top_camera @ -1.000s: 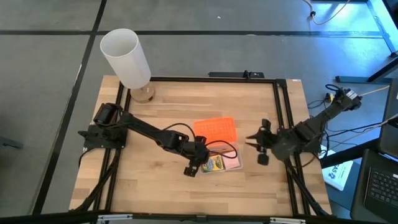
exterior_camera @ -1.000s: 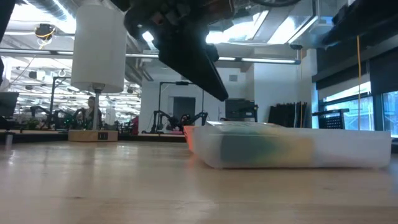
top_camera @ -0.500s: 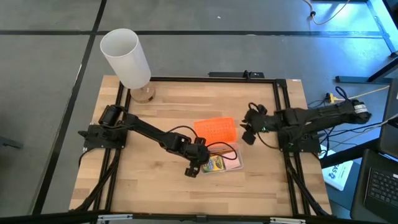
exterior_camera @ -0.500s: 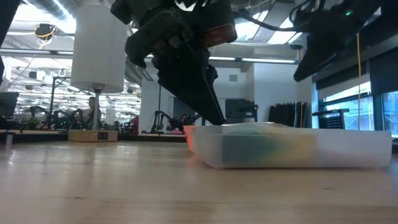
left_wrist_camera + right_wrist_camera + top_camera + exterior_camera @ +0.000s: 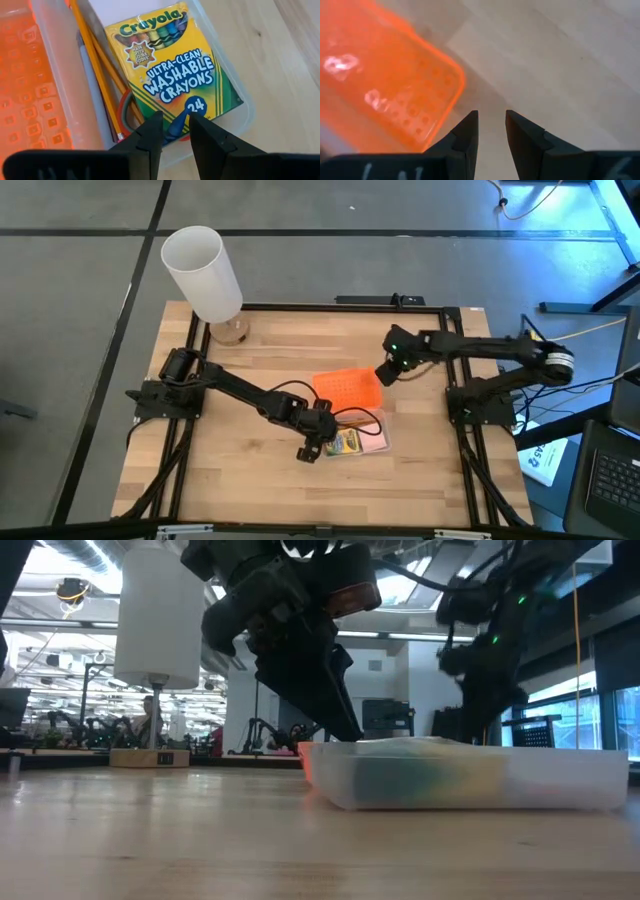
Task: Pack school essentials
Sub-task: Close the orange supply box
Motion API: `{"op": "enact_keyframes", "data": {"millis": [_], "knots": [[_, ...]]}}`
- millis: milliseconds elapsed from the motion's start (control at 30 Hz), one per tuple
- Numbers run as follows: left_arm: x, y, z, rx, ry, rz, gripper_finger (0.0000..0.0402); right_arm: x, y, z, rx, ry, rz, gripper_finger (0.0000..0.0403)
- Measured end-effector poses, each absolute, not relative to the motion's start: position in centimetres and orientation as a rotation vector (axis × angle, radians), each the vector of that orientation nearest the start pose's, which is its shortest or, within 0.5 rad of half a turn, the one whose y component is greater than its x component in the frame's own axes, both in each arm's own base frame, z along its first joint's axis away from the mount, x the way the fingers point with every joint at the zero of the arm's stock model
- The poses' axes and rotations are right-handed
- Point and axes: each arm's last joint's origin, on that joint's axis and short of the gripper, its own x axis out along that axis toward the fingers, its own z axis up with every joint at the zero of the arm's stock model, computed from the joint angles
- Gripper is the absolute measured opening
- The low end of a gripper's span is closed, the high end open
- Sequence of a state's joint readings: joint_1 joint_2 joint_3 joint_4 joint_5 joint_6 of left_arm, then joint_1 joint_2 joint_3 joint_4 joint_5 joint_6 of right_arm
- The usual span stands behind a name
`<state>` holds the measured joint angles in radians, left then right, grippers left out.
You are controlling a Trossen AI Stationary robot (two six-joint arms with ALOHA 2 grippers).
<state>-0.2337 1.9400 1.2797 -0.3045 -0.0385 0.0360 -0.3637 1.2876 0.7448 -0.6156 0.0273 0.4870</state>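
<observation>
A clear plastic box (image 5: 372, 443) sits mid-table, and in it lie a green-and-yellow crayon box (image 5: 170, 65), thin orange pencils (image 5: 97, 70) and a red scissors handle (image 5: 125, 107). My left gripper (image 5: 175, 131) hovers over the box's near-left end (image 5: 312, 448), part open and empty. The orange lid (image 5: 346, 388) lies flat on the table just beyond the box. My right gripper (image 5: 491, 131) stands open above the bare table at the lid's right corner (image 5: 385, 372), holding nothing. My left gripper's two fingers stand apart with nothing between them. The fingers slant down from the table's left.
A tall white cylinder (image 5: 205, 275) stands on a wooden base at the table's far left corner. A black frame (image 5: 455, 360) runs along the table's edges. Bare wood lies left of and in front of the box. Cables and a laptop lie off the table's right side.
My right gripper has swung from just right of the clear box toward the far side, rolling as it went, and now stands by the orange lid's right corner. My left gripper has sunk a little toward the clear box, still part open and empty.
</observation>
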Motion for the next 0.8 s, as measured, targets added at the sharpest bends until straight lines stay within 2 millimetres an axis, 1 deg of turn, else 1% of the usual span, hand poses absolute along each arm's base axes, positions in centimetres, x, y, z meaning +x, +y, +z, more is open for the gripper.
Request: {"op": "enact_keyframes", "data": {"millis": [133, 233, 333, 467, 633, 800], "knots": [[38.9, -9.0, 16.7, 0.167, 0.968, -0.193, 0.009, 21.6, -10.2, 17.5, 0.673, 1.08, -0.641, 0.0101], [38.9, -8.7, 16.6, 0.165, 0.985, -0.187, 0.009, 22.0, -11.5, 16.2, 0.713, 1.082, -0.6, 0.0101], [38.9, -8.4, 16.6, 0.162, 0.989, -0.182, 0.009, 22.4, -12.3, 15.1, 0.721, 1.093, -0.58, 0.0101], [39.0, -8.1, 16.6, 0.158, 0.992, -0.173, 0.009, 22.6, -12.8, 13.4, 0.737, 1.143, -0.572, 0.0101], [39.0, -7.6, 16.5, 0.151, 0.995, -0.162, 0.009, 22.9, -13.0, 12.6, 0.721, 1.17, -0.485, 0.0101], [39.1, -7.0, 16.5, 0.145, 1.0, -0.15, 0.009, 23.1, -13.0, 13.3, 0.676, 1.142, -0.413, 0.0101]]}}
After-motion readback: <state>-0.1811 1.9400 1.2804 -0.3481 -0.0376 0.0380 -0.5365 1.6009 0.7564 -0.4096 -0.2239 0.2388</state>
